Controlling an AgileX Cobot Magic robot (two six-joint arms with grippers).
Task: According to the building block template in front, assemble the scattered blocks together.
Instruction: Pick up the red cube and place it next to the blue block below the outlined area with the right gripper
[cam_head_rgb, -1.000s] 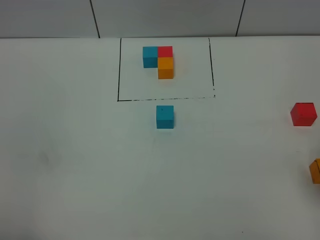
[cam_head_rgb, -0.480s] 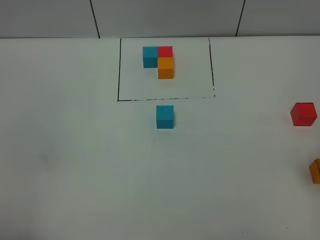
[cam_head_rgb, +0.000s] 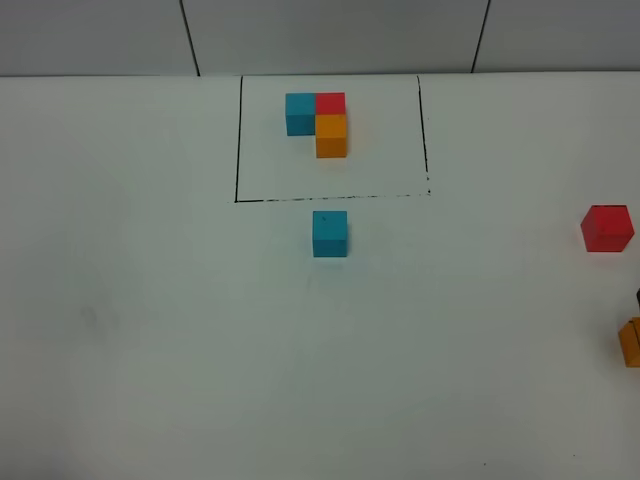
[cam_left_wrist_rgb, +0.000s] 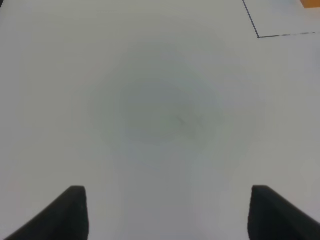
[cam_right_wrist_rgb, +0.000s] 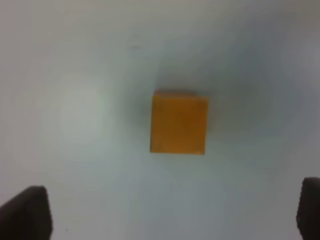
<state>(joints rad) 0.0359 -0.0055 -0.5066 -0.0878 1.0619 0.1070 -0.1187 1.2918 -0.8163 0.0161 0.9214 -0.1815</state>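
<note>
White table, grey wall panels behind. Scattered blocks: teal-blue cube just below the black outline, red cube far right, orange cube at the right edge. All 3 well apart, unmoved since 1 s ago. Building block template inside the outline. New: dark speck above orange, likely the right gripper arriving; jaws wide, empty, cube centred ahead. Left gripper half open, empty, over bare table. Orange pick-up looks imminent; assembly not begun

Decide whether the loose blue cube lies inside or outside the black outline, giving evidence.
Outside. The loose blue cube sits just beyond the black outline at its near edge, apart from the framed cluster.
</note>
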